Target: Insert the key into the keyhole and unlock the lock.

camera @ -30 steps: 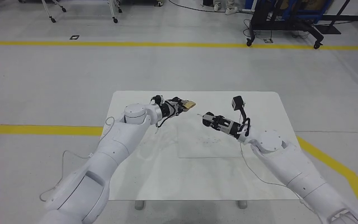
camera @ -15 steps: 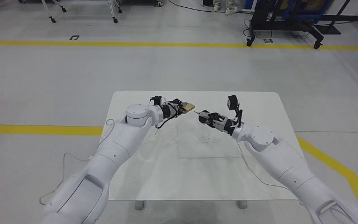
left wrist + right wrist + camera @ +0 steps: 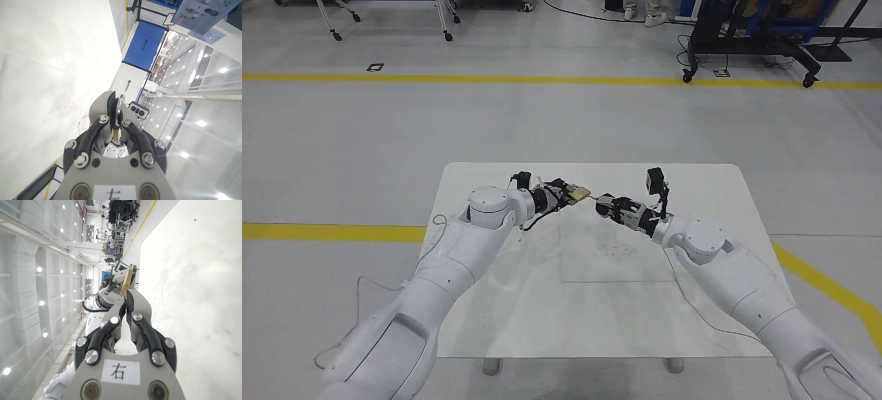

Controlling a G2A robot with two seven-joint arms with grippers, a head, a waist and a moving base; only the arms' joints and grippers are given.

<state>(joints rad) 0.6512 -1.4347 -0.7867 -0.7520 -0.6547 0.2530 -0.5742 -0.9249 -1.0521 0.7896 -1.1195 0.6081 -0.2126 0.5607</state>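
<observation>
Left pincer (image 3: 568, 192) grasps the brass lock (image 3: 581, 190) above the counter (image 3: 692, 300), upper centre of frame. Right pincer (image 3: 603, 203) is clenched on the key (image 3: 593, 199), its tip at the lock's base.

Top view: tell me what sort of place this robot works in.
Most likely a factory hall or robotics lab: yellow floor lines mark lanes on a wide grey floor, a wheeled rack stands at the far side, and the right wrist view shows rows of workstations under ceiling lights.
</observation>
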